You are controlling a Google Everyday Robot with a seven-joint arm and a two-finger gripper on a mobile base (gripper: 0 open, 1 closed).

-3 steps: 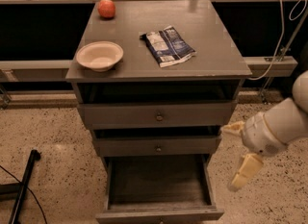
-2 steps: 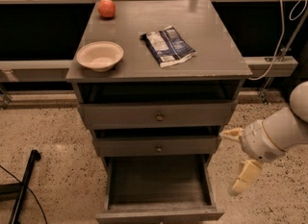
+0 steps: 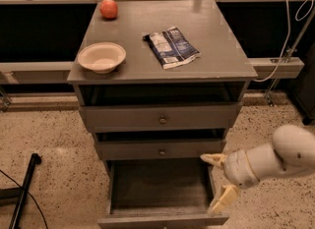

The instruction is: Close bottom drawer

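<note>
The bottom drawer (image 3: pixel 160 189) of the grey cabinet is pulled far out, its plank floor showing and its front at the frame's lower edge. Its knob is barely in view at the bottom edge. The middle drawer (image 3: pixel 161 150) and the top drawer (image 3: pixel 162 118) above it stand slightly out. My gripper (image 3: pixel 216 183) is at the right side of the bottom drawer, just over its right wall near the front corner. Its two cream fingers (image 3: pixel 222 199) are spread apart and hold nothing.
On the cabinet top (image 3: pixel 216 63) lie a beige bowl (image 3: pixel 101 57), a red apple (image 3: pixel 109 9) and a blue-white snack bag (image 3: pixel 171 46). A dark rod (image 3: pixel 24 193) and cable lie on the speckled floor at the left. A white cable (image 3: pixel 285 41) hangs at the right.
My arm and gripper have moved down and a little left, closer to the right front corner of the bottom drawer. The drawer has not moved.
</note>
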